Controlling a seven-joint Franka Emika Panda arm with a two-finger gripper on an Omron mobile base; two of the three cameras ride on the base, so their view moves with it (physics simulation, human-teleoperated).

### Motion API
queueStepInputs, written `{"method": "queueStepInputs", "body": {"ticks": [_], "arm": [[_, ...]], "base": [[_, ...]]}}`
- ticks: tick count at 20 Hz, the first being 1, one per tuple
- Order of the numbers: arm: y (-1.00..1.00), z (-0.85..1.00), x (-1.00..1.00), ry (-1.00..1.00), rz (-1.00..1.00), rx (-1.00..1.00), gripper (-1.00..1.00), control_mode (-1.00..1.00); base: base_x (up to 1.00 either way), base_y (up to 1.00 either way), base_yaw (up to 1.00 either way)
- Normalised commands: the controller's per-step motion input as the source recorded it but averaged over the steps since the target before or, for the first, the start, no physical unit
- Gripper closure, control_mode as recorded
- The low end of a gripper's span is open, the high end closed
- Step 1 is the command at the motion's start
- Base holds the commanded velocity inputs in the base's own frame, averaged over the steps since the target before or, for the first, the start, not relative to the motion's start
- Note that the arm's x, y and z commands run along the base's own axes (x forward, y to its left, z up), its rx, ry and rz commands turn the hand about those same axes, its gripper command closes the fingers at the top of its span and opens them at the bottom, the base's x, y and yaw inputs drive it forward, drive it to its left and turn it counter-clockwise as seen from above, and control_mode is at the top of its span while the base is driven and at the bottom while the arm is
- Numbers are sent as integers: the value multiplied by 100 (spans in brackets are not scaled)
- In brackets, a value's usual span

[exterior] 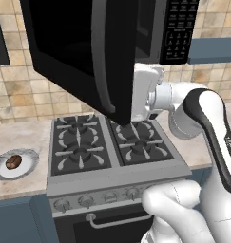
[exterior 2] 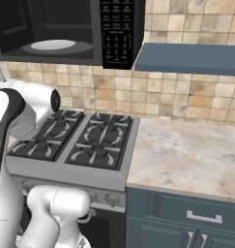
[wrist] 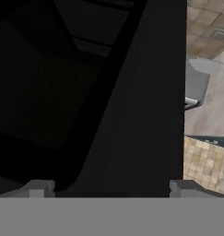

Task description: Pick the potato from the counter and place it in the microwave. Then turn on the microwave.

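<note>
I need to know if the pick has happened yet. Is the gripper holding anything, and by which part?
Nothing is held. The gripper stands open, facing the black microwave door. The small brown potato lies on a round plate on the beige counter.

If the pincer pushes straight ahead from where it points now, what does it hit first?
Most likely the open microwave door: its dark panel stands right ahead of the open pincer. How close they are is hard to judge.

The open microwave door (exterior: 83, 52) hides the gripper's fingers in the left base view, and its top runs off the picture's edge. The potato (exterior: 13, 162) is too small to show detail. In the right base view, the microwave (exterior 2: 66, 31) is cut off at the top and left edges.
</note>
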Motion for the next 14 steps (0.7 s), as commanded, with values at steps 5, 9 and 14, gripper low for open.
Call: {"method": "queueStepInputs", "body": {"ticks": [5,9,14], "arm": [[96,0,-24,0,17,0,-100,-100],[94,0,-37,0,15,0,-100,-100],[84,0,-37,-2,12,0,-100,-100]], "base": [[0,0,0],[0,0,0],[0,0,0]]}}
